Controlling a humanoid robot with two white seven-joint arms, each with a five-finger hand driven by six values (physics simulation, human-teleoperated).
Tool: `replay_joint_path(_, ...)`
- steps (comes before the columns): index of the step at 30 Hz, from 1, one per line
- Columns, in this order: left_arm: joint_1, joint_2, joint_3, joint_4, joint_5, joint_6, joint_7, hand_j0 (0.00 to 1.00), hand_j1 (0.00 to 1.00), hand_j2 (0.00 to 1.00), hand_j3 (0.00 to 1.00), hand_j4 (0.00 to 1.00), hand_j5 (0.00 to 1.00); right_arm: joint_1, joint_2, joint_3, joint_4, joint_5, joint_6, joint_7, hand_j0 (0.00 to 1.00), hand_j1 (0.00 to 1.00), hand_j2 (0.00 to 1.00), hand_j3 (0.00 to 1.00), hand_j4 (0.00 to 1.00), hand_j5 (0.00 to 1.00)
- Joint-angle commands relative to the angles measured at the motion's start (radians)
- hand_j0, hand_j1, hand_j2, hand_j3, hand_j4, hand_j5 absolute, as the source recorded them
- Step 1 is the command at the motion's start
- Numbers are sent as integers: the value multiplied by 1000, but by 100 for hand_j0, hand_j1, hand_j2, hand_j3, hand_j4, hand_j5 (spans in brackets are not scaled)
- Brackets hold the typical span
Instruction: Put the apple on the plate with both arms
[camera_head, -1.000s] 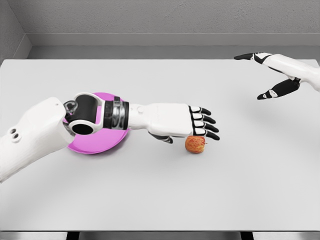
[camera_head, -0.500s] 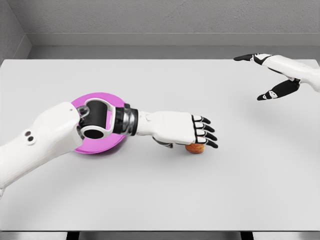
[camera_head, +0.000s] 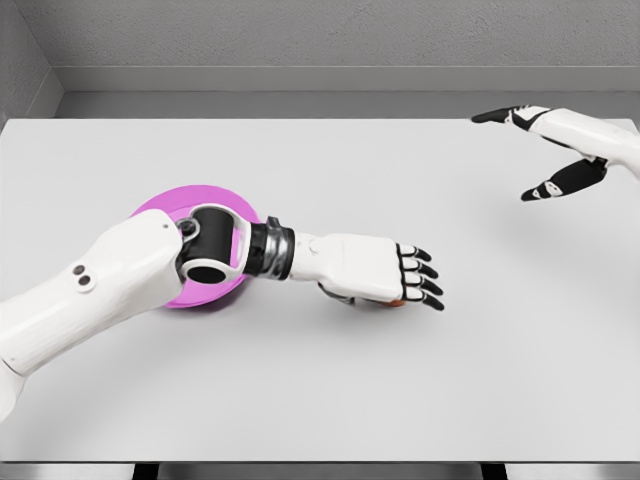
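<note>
Apple (camera_head: 397, 300) mostly hidden under left hand (camera_head: 375, 270).

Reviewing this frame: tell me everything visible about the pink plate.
The plate is a round, flat, magenta disc with a smooth, matte look and a slightly raised outer rim. It lies flat on the white table, left of the middle. Only its far and left rim and a strip of its near edge show; the left arm's elbow joint crosses over the rest, so contact cannot be judged. Nothing is seen lying on its visible part. The left hand is off to its right.
</note>
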Motion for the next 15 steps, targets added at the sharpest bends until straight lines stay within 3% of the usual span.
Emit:
replay_joint_path(1,0,-1,0,8,-17,1,2,100,100,100,100,100,100,0,-19,-4,-2,-7,3,0,100,100,100,100,100,100)
replay_joint_path(15,-21,-17,2,19,-40,1,2,98,98,98,98,98,98,5,-41,-18,-4,-10,3,0,100,100,100,100,100,100)
